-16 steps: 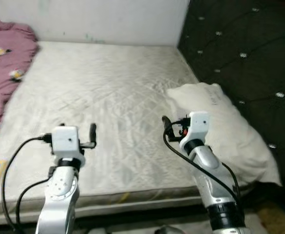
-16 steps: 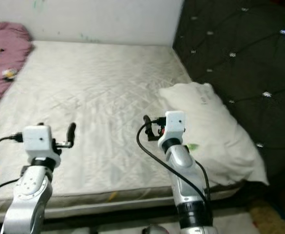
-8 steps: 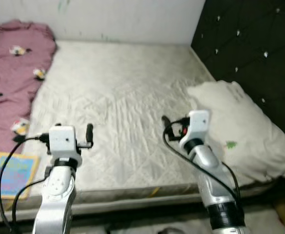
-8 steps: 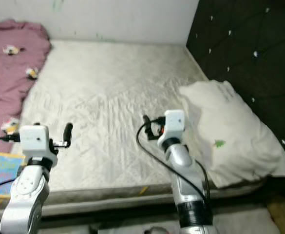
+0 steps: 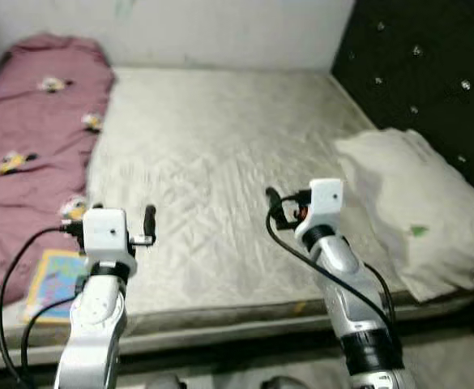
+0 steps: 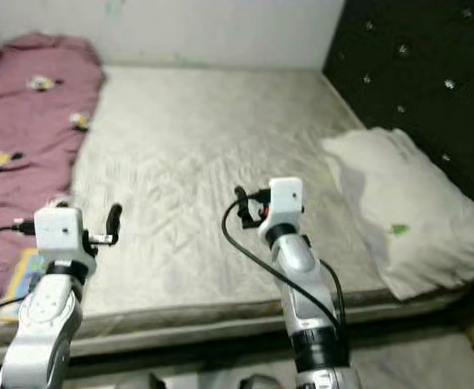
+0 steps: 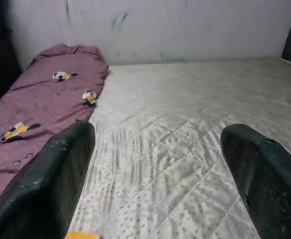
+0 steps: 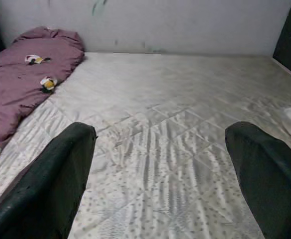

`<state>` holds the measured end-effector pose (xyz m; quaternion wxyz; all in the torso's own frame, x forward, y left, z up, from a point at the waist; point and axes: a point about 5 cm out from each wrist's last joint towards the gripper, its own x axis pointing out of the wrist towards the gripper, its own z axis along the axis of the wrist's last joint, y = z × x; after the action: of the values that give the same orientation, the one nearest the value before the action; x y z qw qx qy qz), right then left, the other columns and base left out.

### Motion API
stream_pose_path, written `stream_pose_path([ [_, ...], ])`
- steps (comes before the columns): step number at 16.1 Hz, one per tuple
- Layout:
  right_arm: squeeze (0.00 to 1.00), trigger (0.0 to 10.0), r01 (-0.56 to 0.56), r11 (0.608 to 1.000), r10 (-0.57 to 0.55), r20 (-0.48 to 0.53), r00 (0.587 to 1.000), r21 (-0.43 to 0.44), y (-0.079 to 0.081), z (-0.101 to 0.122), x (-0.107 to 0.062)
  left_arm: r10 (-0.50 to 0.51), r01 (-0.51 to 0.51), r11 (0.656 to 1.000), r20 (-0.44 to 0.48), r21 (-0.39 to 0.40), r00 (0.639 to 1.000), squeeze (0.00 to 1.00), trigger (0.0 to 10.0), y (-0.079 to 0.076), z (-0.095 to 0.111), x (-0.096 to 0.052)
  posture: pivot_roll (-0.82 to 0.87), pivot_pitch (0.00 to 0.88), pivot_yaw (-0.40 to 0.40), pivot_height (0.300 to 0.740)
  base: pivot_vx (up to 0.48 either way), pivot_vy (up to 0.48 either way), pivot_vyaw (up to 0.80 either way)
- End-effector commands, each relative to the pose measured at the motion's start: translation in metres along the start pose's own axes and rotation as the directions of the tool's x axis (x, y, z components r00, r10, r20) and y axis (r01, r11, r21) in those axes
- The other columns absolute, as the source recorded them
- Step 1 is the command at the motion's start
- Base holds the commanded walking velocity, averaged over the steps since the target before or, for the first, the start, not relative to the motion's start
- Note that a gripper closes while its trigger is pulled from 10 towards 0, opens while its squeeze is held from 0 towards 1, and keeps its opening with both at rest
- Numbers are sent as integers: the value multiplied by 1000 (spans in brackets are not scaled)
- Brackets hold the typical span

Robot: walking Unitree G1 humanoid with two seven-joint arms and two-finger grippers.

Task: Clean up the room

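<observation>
Since the earlier pictures the whole view has swung toward the robot's left: the white pillow (image 5: 415, 227) now sits closer to the right edge, and the maroon blanket (image 5: 34, 146) with its small cartoon prints takes up far more of the left side, so it is the camera that has turned, not the bedding. Both arms are raised over the near edge of the bare quilted mattress (image 5: 220, 146). The left gripper (image 7: 155, 174) has its fingers spread wide and holds nothing; the right gripper (image 8: 160, 174) is likewise wide open and empty. The blanket lies to the left of both, its long axis running from the near edge away toward the white wall (image 5: 220, 32), rumpled and bunched at the far end, so the left arm looks much the nearer one for reaching it. A colourful flat book (image 5: 54, 275) rests at the blanket's near end, just left of the left arm. The pillow leans against the dark tufted headboard (image 5: 431, 81), nearer the right arm.
</observation>
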<state>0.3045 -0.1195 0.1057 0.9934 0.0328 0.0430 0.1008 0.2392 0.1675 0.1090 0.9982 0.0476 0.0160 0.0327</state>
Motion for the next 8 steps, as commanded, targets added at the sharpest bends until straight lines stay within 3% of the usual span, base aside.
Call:
stream_pose_path([
  [1, 0, 10000, 41, 999, -41, -15, 999, -11, -13, -3, -3, -27, 27, 1000, 10, -9, 1000, 0, 10000, -8, 3, 0, 25, 0, -57, 740, 0, 476, 0],
  [8, 0, 10000, 43, 999, -43, -21, 999, -13, -11, -4, -2, -10, 10, 1000, 15, 7, 1000, 0, 10000, -6, 3, 1, 27, 0, -62, 740, 0, 476, 0],
])
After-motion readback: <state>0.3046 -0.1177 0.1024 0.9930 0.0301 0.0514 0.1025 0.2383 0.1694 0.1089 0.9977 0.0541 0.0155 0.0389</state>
